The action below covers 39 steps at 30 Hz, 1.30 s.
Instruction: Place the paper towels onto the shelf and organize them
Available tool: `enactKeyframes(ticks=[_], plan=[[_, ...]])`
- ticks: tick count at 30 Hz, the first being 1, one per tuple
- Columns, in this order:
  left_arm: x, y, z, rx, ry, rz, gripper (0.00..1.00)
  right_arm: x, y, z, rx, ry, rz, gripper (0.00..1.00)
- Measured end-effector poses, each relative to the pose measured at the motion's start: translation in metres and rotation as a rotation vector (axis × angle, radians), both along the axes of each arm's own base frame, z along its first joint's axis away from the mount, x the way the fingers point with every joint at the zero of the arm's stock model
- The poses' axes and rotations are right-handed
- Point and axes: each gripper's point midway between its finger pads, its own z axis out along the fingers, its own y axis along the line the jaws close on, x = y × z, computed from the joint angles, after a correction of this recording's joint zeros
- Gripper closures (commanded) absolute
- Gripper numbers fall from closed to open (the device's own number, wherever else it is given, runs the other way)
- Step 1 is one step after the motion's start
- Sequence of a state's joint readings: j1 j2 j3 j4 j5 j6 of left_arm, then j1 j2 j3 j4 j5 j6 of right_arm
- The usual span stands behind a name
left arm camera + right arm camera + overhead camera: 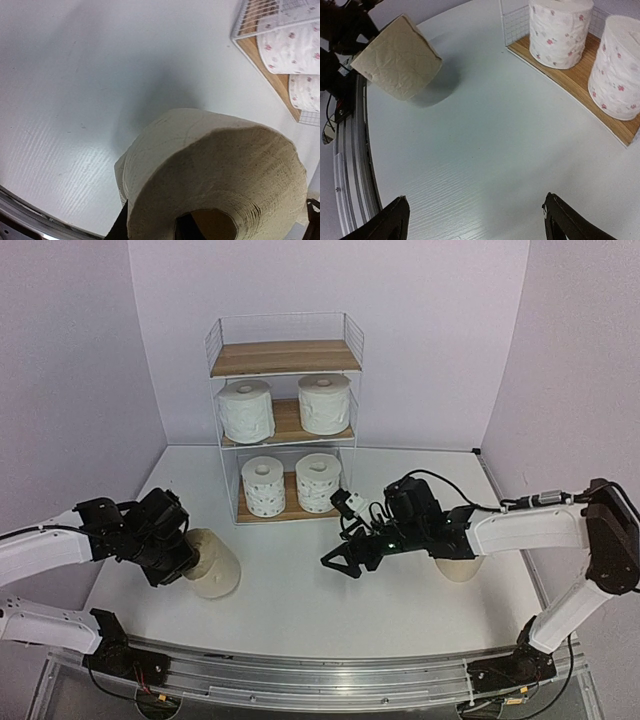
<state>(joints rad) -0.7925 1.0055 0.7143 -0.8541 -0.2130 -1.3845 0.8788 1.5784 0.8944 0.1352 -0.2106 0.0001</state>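
Over the white table (pixel 300 600), left claw (pixel 186 566) grips a tan roll (pixel 214 566); right claw (pixel 340 562) hangs spread, empty.

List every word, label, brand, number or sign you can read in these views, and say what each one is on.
None: no readable text appears in any view.
On the white paper rolls with dark dots: only a pattern of small marks, no letters.
On the tan-beige paper roll: plain embossed paper.
On the three-tier wood-grain shelf with white wire frame: bare wood grain.
On the white-and-black right arm: a green light, no legible label.
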Motion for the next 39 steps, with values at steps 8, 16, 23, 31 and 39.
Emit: enactKeyframes(ticks=[8, 16, 23, 31, 39], plan=[[0.03, -0.067, 0.055, -0.11, -0.008, -0.19, 0.96, -0.03, 0.036, 0.038, 0.083, -0.144, 0.234, 0.1], [0.05, -0.126, 0.057, -0.15, 0.052, -0.395, 0.96, -0.021, 0.082, 0.075, 0.159, -0.262, 0.308, 0.09], [0.049, -0.14, 0.053, -0.165, 0.082, -0.479, 0.97, -0.011, 0.085, 0.053, 0.106, -0.262, 0.284, 0.06], [0.049, -0.142, 0.057, -0.165, 0.067, -0.531, 0.97, -0.006, 0.092, 0.046, 0.103, -0.248, 0.284, 0.06], [0.051, -0.141, 0.057, -0.157, 0.055, -0.567, 0.98, 0.009, 0.099, 0.042, 0.084, -0.253, 0.225, 0.19]])
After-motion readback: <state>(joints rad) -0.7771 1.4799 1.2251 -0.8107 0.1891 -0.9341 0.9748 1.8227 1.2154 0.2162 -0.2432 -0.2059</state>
